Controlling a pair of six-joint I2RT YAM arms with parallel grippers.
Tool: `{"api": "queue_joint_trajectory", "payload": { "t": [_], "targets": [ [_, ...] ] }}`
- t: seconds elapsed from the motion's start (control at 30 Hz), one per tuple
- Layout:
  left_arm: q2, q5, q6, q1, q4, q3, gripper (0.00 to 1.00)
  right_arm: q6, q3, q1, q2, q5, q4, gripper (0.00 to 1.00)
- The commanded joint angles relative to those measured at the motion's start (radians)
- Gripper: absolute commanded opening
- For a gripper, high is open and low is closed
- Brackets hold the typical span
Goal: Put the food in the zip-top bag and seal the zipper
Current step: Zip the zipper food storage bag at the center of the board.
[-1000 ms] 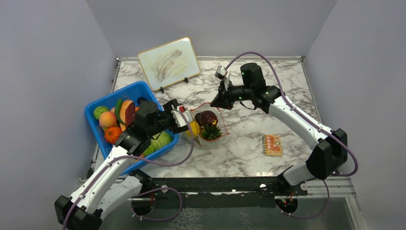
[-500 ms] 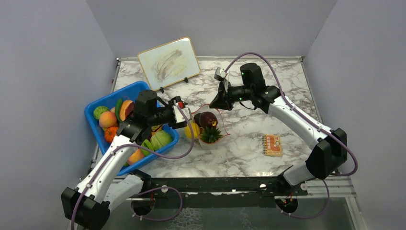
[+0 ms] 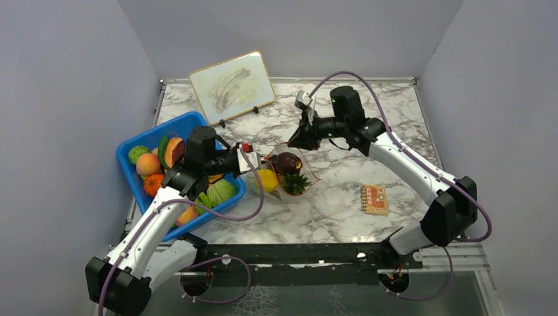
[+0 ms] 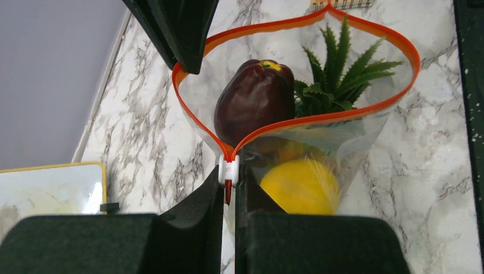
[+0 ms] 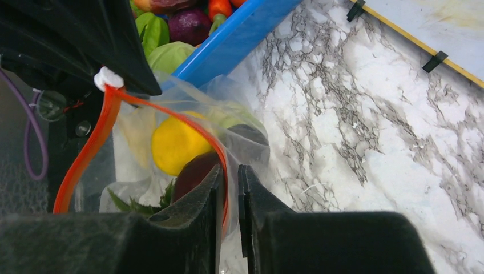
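Left gripper (image 4: 228,184) pinches the zipper, right gripper (image 5: 229,174) opens around it (image 4: 319,119) — bag (image 4: 365,134) agape.

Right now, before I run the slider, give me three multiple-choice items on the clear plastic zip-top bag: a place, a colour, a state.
1. The round yellow toy fruit lies: A in the blue tub; B inside the clear plastic zip-top bag; C on bare marble.
2. The bag's thin zipper strip is: A blue; B green; C orange-red.
3. The bag's mouth is: A sealed flat; B spread open; C folded over.
Key: B, it shows through the bag's wall; C, seen ringing the mouth; B, the strip's halves stand apart around the dark purple fruit.
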Motion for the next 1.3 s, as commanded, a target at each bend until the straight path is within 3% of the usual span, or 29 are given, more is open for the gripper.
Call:
{"api": "queue_joint_trajectory", "payload": {
  "t": [0.0,0.23,0.4,0.57,0.77,1.27],
  "targets": [
    [-0.071,0.147,-0.168,0.005,0.238,-0.069,0.0,0.041,0.012,0.008,-0.052,0.073,0.069,0.22],
    [-0.07,0.163,-0.175,0.005,0.201,-0.08,0.0,0.028,-0.115,0.052,-0.193,-0.012,0.232,0.42],
    [-0.072,0.162,-0.169,0.004,0.197,-0.071,0.0,-0.107,-0.198,0.146,-0.229,-0.057,0.319,0.4],
    [-0.076,0.159,-0.159,0.005,0.173,-0.056,0.0,-0.295,-0.184,0.21,-0.204,-0.13,0.274,0.36],
    [-0.087,0.163,-0.165,0.005,0.17,-0.054,0.0,-0.316,-0.148,0.242,-0.155,-0.064,0.294,0.25],
    [-0.107,0.169,-0.16,0.005,0.157,-0.064,0.02,-0.368,-0.141,0.335,-0.086,0.105,0.335,0.32]
  ]
}}
